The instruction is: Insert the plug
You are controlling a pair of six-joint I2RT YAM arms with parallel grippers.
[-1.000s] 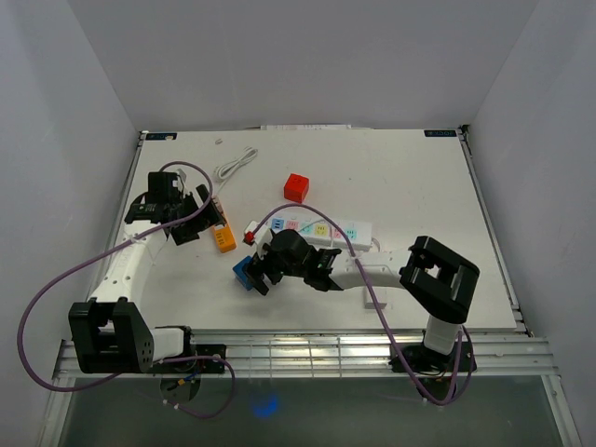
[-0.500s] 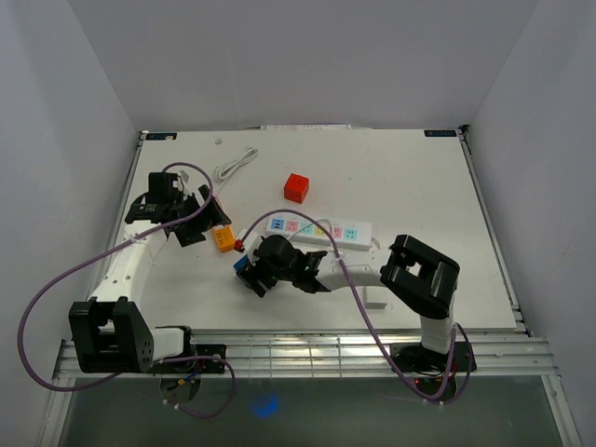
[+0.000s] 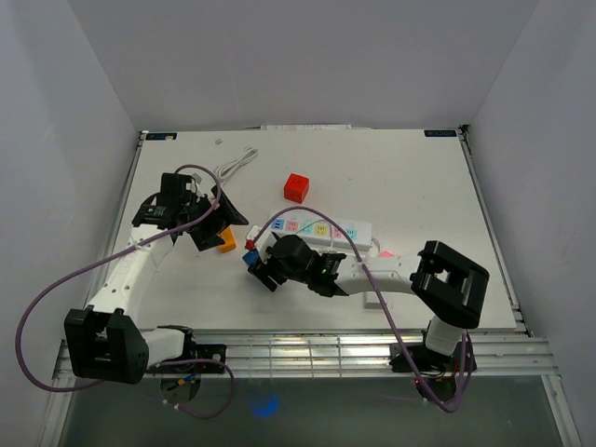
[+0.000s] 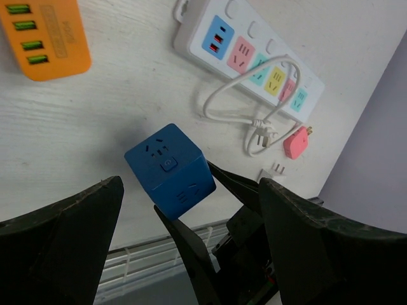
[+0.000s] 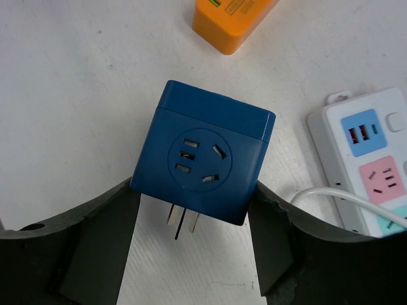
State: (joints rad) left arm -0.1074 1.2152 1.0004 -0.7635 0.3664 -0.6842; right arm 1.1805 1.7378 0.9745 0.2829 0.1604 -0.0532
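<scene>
Since the right gripper (image 5: 194, 194) pinches the blue cube plug (image 5: 203, 162) only at its lower flanks, near the end of the white power strip (image 5: 372, 149), the cube may swivel — its prongs (image 5: 181, 221) then miss the slots — while the left gripper (image 4: 191, 184) hovers spread wide

Above the table (image 3: 438, 186), the cube adapter (image 5: 203, 159) is held between the right fingers (image 5: 95, 241), just in front of the power strip's (image 3: 321, 228) left end. The flat charger block (image 3: 226, 242) sits to its left. Behind the strip stands a small cube (image 3: 296, 187), with a coiled cable (image 3: 235, 166) further back and left. A small plug (image 4: 296, 141) lies by the strip's right end.
</scene>
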